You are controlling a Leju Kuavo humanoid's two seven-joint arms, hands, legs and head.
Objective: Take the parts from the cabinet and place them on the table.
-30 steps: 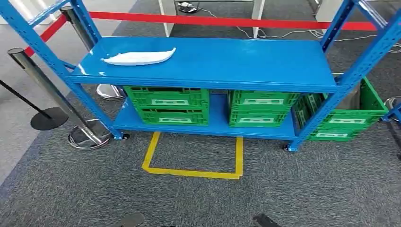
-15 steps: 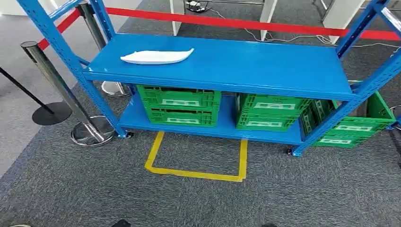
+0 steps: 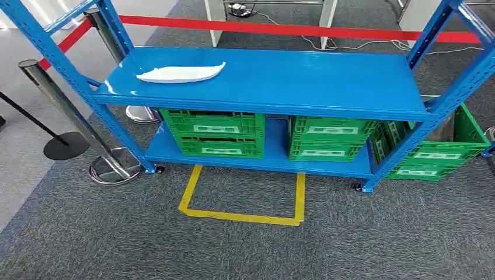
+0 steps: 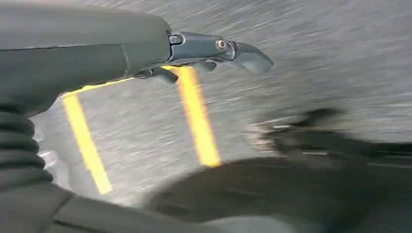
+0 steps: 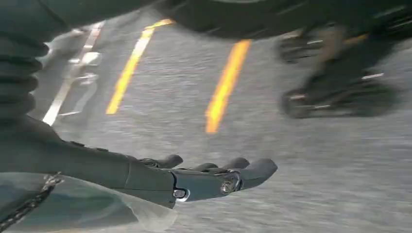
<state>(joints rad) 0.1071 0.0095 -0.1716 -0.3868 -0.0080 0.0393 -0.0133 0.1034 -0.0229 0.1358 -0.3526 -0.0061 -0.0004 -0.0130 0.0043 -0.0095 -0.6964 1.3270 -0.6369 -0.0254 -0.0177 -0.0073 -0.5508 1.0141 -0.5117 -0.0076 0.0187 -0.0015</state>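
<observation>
White part (image 3: 181, 73) lies at eleven o'clock on the blue cabinet (image 3: 327, 81) shelf; left hand (image 4: 214, 51) and right hand (image 5: 204, 177) hang empty, fingers extended, so a pickup would call for a reach up to that shelf

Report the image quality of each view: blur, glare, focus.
Head view: sharp, with soft glare on the blue shelf near the white part. Left wrist view: heavy motion blur streaks the carpet and yellow tape; the left hand stays fairly crisp. Right wrist view: the same streaking behind the right hand.
</observation>
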